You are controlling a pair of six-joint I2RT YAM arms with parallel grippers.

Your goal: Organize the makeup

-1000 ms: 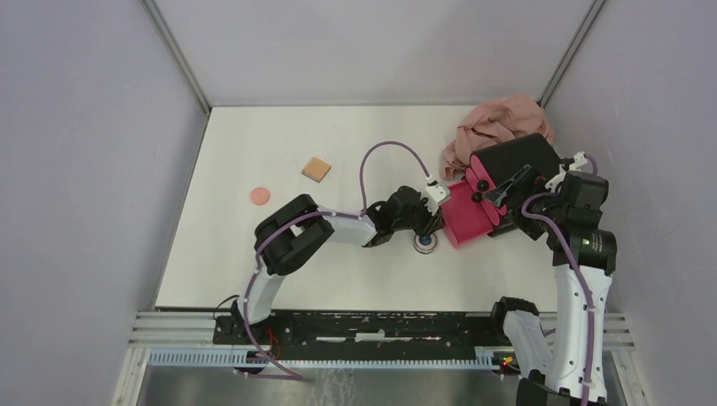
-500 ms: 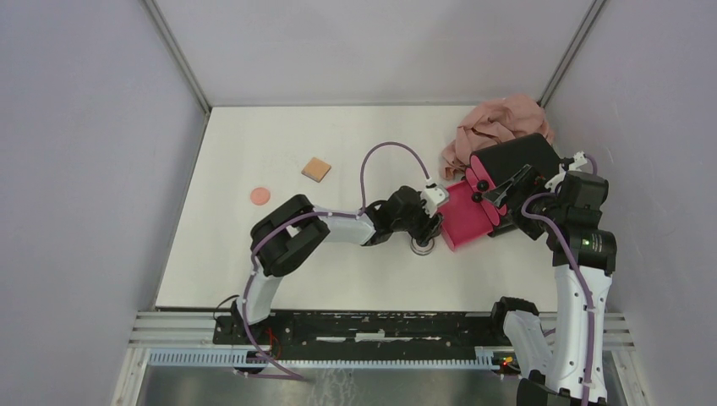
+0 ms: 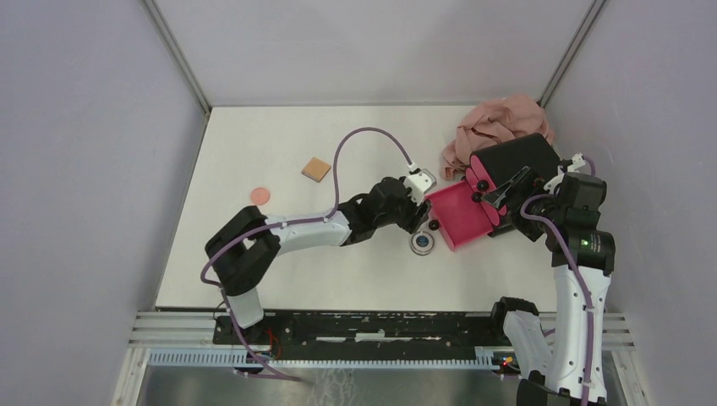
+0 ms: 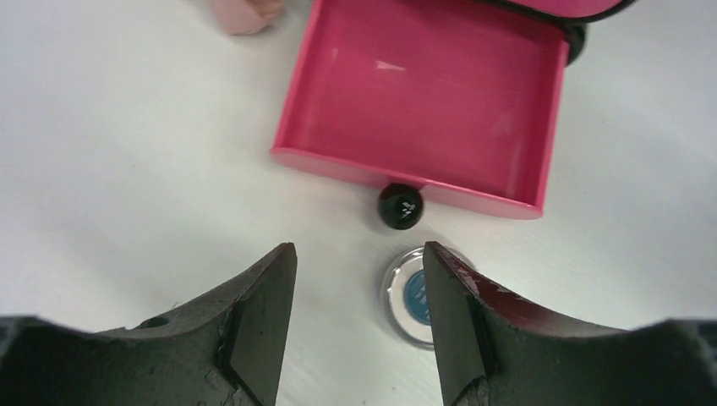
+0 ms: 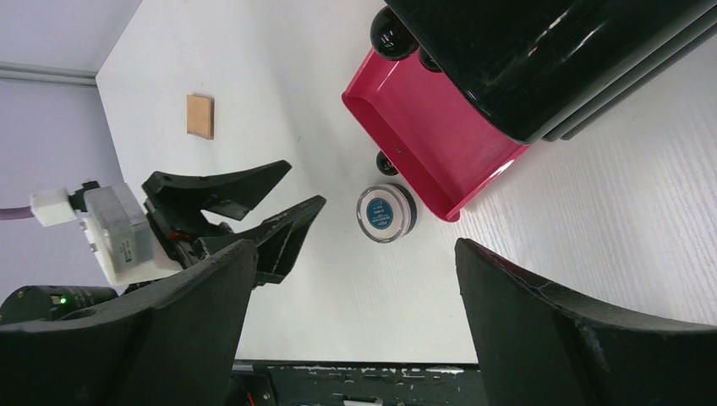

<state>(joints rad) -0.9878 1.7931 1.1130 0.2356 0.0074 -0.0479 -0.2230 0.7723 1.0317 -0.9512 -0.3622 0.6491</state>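
- White table (image 3: 254,254) inside grey walls, and your left fingers (image 4: 359,262) had just come off the work: a second earlier they sat close together right over the drawer front, and now they stood spread apart with nothing between them.
- You had drawn that arm back toward the middle of the table, so the magenta drawer (image 4: 423,85) showed its whole floor, pulled out of the black box (image 3: 516,156) and bare inside.
- Your round silver compact (image 4: 410,296) had not moved: it lay flat on the table just beside the drawer's black knob (image 4: 399,205), outside the drawer, partly behind one fingertip in the left wrist view.
- My read: the drawer was ready and the tan square pad was next, needing a pinch across its sides and a carry over the front wall.
- Your right fingers (image 5: 353,254) were spread wide as well, holding nothing, parked close by the box.
- Far to the left, the tan square pad (image 3: 316,169) and the round salmon puff (image 3: 259,195) waited well apart from the box, still unsorted.
- No sponges or vial showed in any view, and the pinkish cloth (image 3: 495,127) sat bunched behind the box.
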